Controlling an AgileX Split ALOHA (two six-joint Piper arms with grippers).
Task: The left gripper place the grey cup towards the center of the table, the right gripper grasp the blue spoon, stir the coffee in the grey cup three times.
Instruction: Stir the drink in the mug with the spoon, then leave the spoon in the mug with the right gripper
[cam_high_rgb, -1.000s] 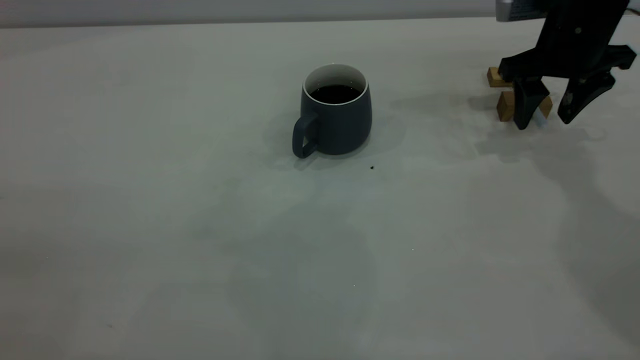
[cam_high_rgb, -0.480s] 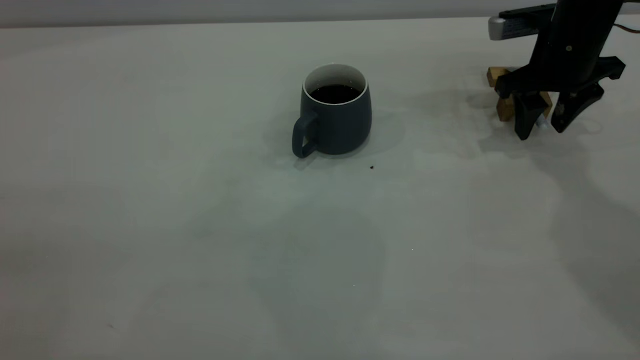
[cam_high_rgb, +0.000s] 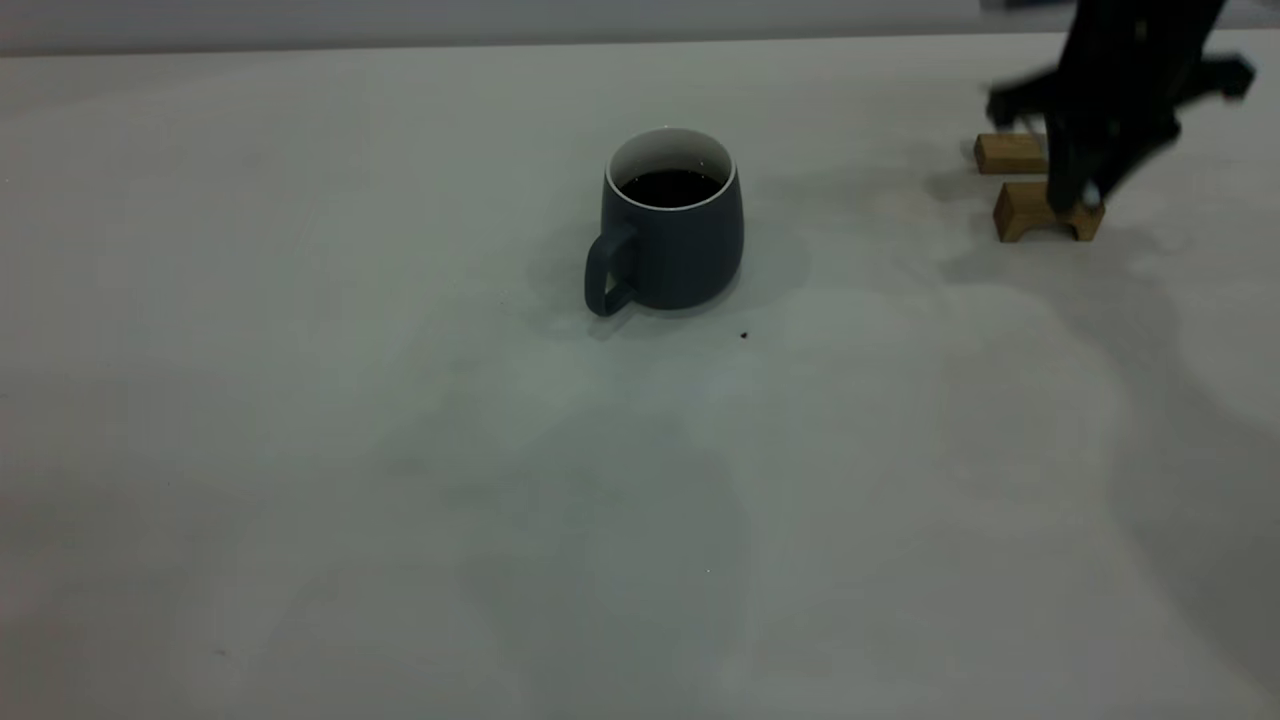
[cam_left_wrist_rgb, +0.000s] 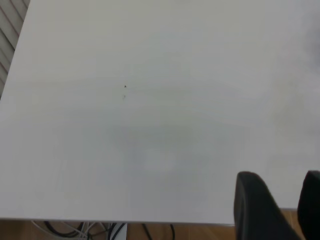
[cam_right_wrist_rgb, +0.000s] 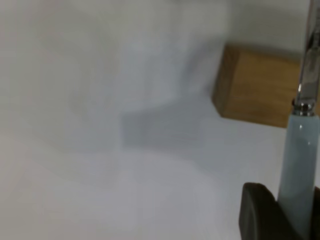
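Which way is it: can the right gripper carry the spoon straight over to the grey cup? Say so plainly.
Probably yes. The right gripper holds the blue spoon above the wooden rests, and only bare table lies between it and the grey cup.

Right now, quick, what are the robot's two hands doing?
Left gripper: off to the side over the table, fingers apart, holding nothing.
Right gripper: fingers closed on the blue spoon, lifted above the wooden blocks.
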